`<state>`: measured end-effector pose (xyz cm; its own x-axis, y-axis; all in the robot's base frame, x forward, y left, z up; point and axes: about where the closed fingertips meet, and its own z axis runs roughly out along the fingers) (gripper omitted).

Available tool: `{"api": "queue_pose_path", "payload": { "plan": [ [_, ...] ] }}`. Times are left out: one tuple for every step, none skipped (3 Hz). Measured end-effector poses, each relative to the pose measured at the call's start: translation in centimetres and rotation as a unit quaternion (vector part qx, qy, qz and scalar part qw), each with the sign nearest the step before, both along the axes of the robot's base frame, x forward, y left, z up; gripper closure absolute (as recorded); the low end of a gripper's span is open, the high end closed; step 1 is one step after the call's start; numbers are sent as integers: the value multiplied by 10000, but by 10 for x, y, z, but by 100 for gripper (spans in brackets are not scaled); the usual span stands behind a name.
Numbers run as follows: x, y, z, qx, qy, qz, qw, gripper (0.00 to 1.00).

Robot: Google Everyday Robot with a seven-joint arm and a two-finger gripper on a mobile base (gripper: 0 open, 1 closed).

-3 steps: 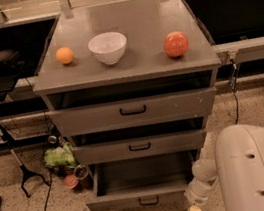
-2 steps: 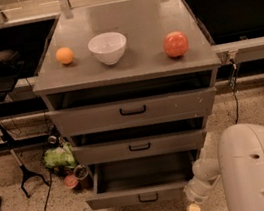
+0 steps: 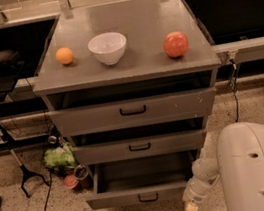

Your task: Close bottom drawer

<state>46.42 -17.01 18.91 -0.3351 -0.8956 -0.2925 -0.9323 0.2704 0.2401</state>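
The bottom drawer [image 3: 119,199] is the lowest of three grey drawers in the cabinet. It stands pulled out, its inside looks empty, and a small black bar handle [image 3: 148,198] sits on its front panel. My gripper [image 3: 191,209] is low by the floor, just right of the drawer's front right corner, at the end of my white arm [image 3: 257,166]. I cannot tell whether it touches the drawer.
The middle drawer [image 3: 139,147] and top drawer [image 3: 133,111] stand slightly out. On the cabinet top are an orange [image 3: 64,55], a white bowl [image 3: 107,47] and a red apple [image 3: 175,44]. A green bag [image 3: 59,157], cables and a stand [image 3: 8,149] lie to the left on the floor.
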Motion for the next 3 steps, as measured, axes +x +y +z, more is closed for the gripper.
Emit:
{"api": "queue_pose_path", "payload": {
  "plan": [
    [4,1,-1,-74,27,-45,10000,65],
    [16,9,-2,-182,23,-68,9998,89],
    [32,18,-3,-251,12,-53,9997,100]
  ]
}}
